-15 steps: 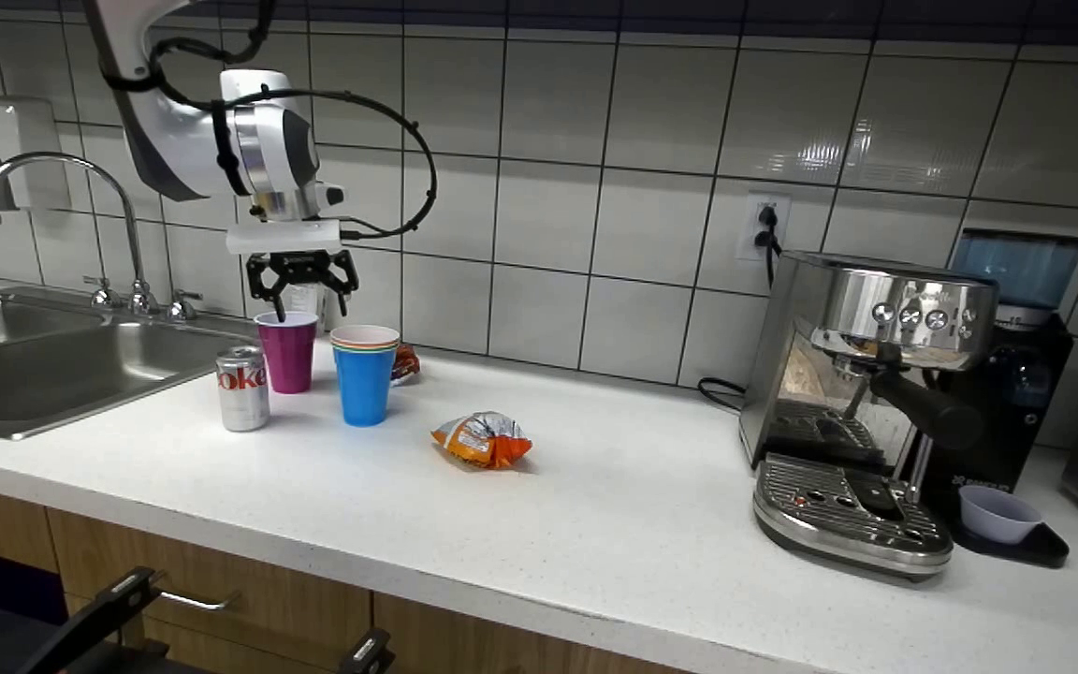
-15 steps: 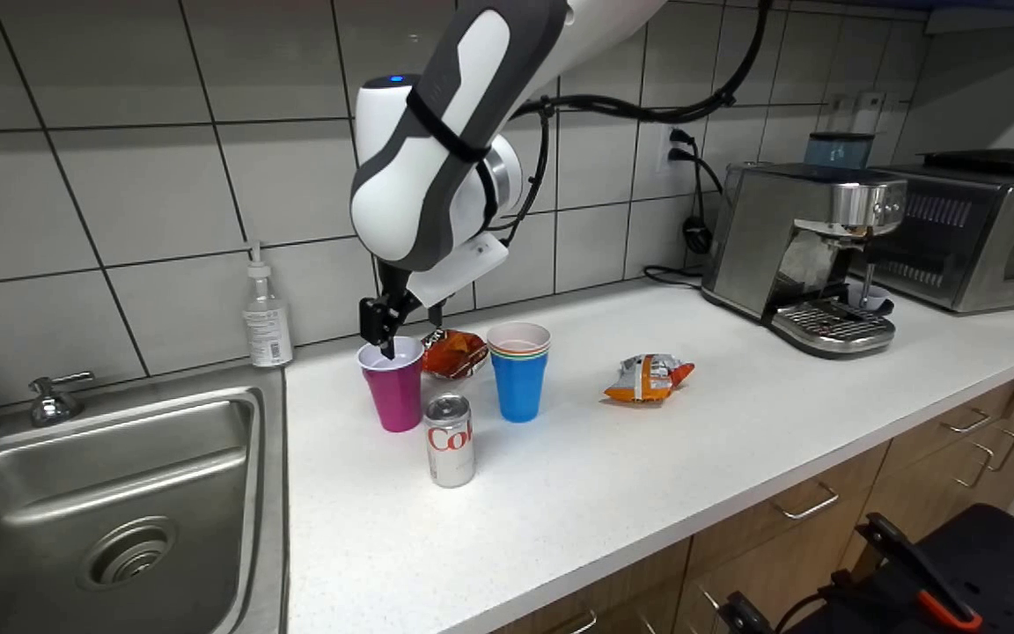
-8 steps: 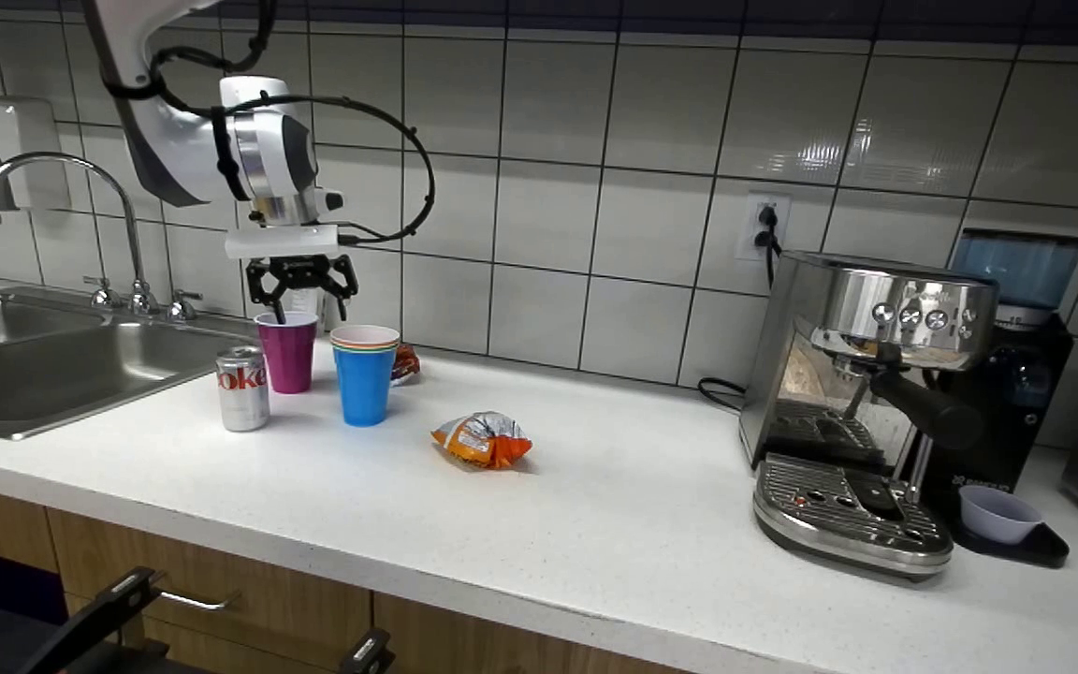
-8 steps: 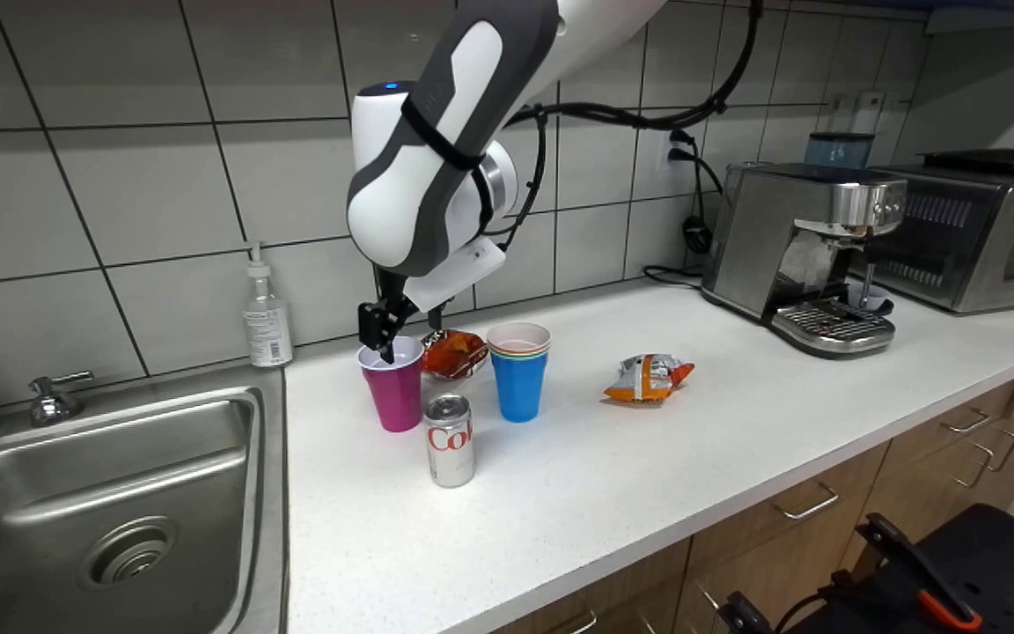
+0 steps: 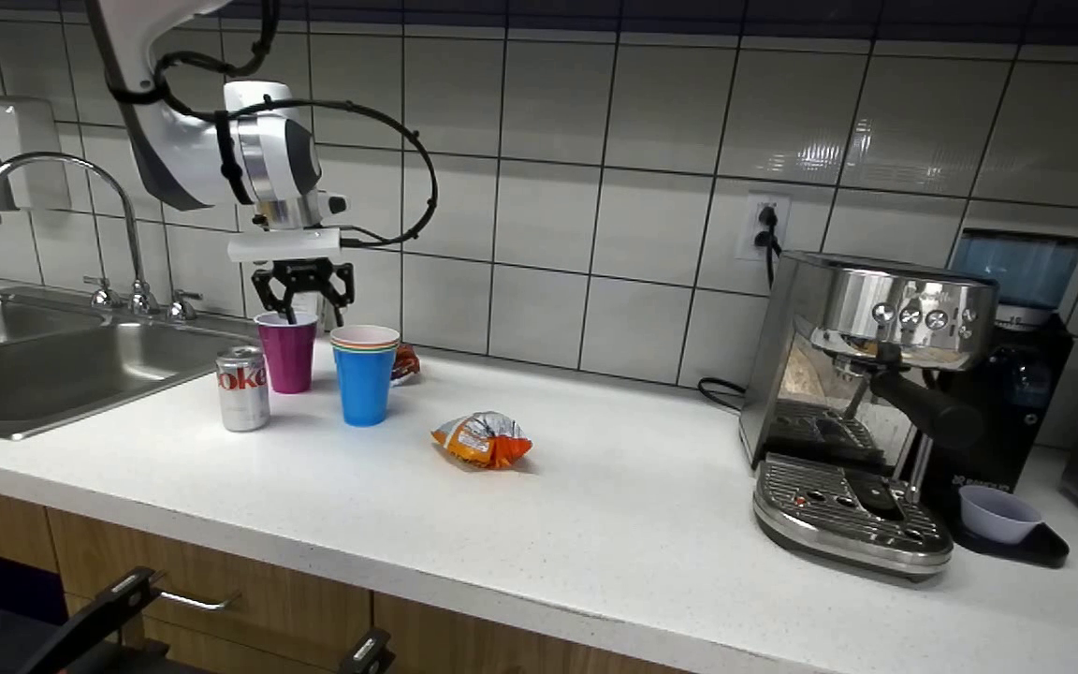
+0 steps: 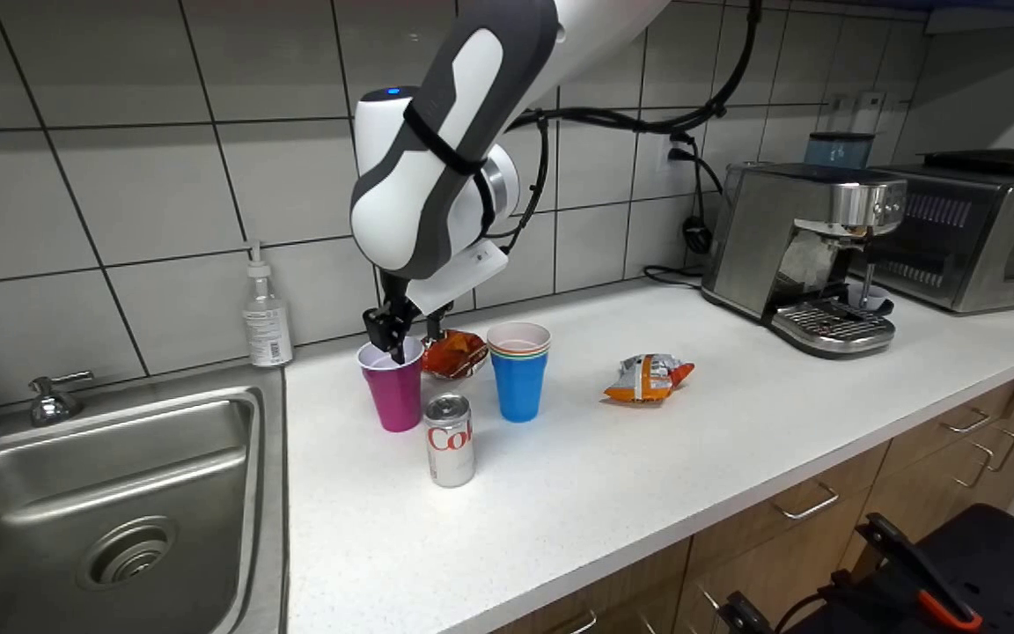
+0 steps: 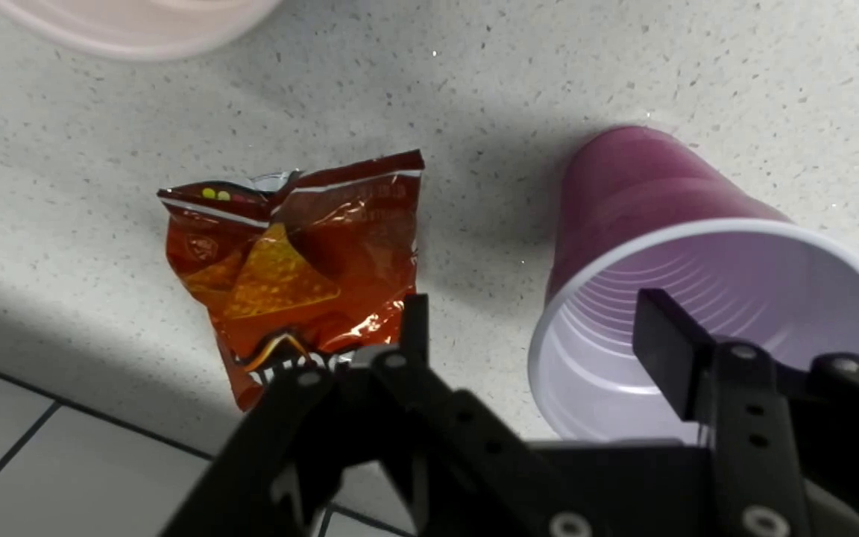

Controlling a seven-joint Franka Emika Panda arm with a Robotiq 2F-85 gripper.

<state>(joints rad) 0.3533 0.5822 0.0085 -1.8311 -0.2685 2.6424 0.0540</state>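
You had the gripper [image 7: 534, 324] over the counter [image 5: 595, 534], near its back edge and toward the end by the sink [image 6: 271, 493]. Its fingers [image 7: 672, 358] stood apart: one was at the mouth of the magenta cup [image 6: 394, 396], over or just inside it, while the other hung outside the rim, on the side of the red chip bag [image 7: 310, 283]. You could not tell from the views whether either finger touched the cup. The magenta cup stood upright near the counter's back edge, not far from its sink edge. The red chip bag lay even closer to the back edge, by the tiled wall [image 5: 544, 215]. The silver can [image 6: 451, 449] stood upright near the cup, closer to the front edge, and the blue cup stack [image 6: 520, 387] stood just beside them, farther from the sink edge. Past the stack, between the front and back edges, lay the orange chip bag [image 5: 483, 442]. The espresso machine [image 6: 753, 246] stood well apart, toward the counter's far end.
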